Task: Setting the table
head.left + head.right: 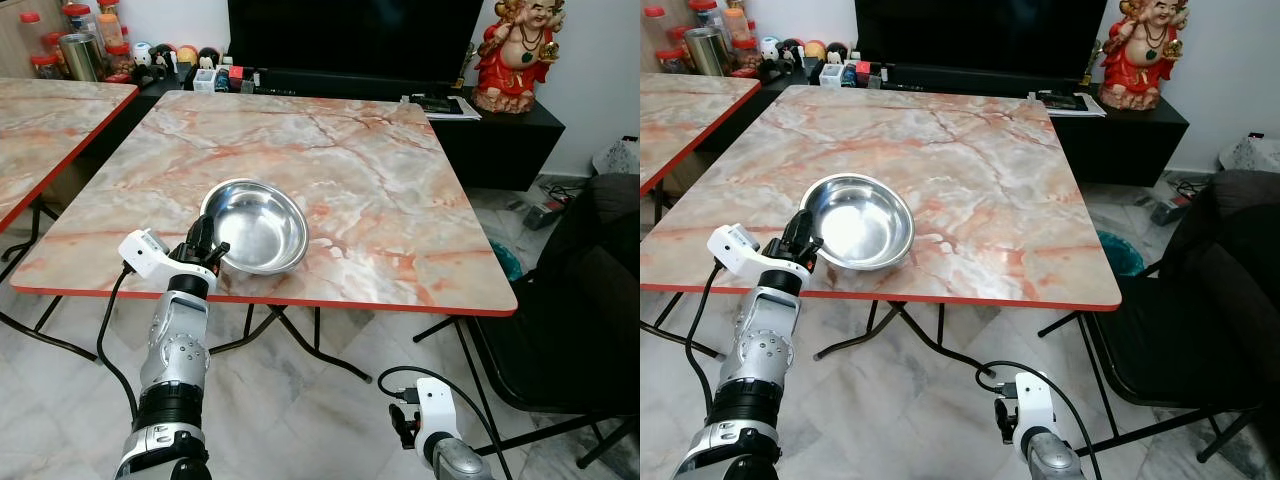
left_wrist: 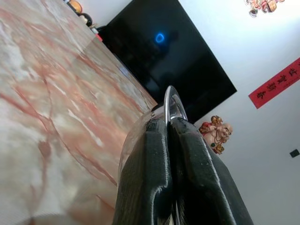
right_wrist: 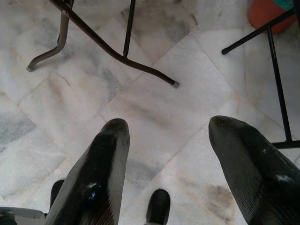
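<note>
Spreading wide across the middle of the room is the marble-patterned table (image 1: 340, 150), red-edged, with a second table (image 1: 50, 125) of the same pattern off to the robot's left and a black television (image 1: 355, 35) on the low cabinet behind, a red figurine (image 1: 520, 55) beside it. A dark chair (image 1: 590, 290) sits just off the table's right corner. Held up above the near-left part of the table is the steel bowl (image 1: 256, 226), shiny and empty, close to the front edge. And there's the left gripper (image 1: 204, 252), its fingers (image 2: 154, 178) pinched together on the bowl's near rim, one inside, one outside, the wrist view looking right along the thin metal lip. The right gripper (image 3: 164, 154) hangs low over the tiled floor, fingers spread apart, holding nothing. Now the risk: that's a slim bite on a slick, curved rim, so the bowl could swing or slip out and clatter onto the table. Drag it instead and, this near the edge, a pull toward the robot could tip it off onto the floor.
</note>
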